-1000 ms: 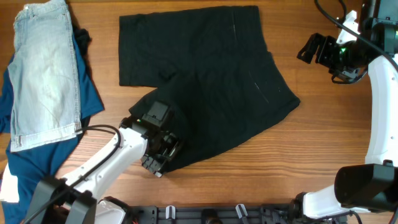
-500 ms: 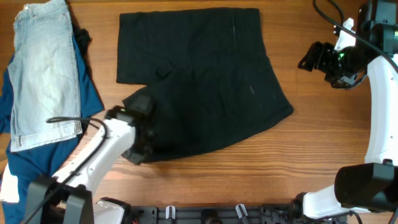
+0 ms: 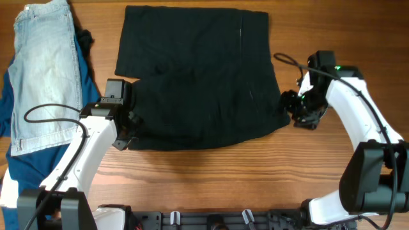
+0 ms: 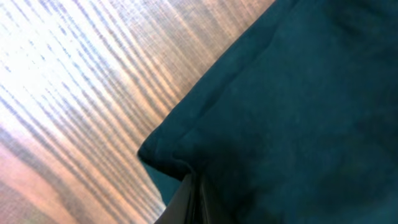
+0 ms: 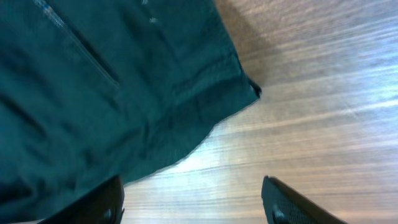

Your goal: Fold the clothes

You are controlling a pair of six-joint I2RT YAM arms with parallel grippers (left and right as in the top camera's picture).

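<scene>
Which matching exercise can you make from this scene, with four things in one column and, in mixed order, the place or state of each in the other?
Things:
1. black shorts
2. denim shorts
3. deep blue garment
4. right gripper

Places or states:
A. partly under another garment, at the left edge of the table
B. open, at the right edge of the black shorts
C. dark, across the middle of the table
D. pale blue, lying on top of another garment

Pairs: 1-C, 2-D, 3-A, 4-B.
</scene>
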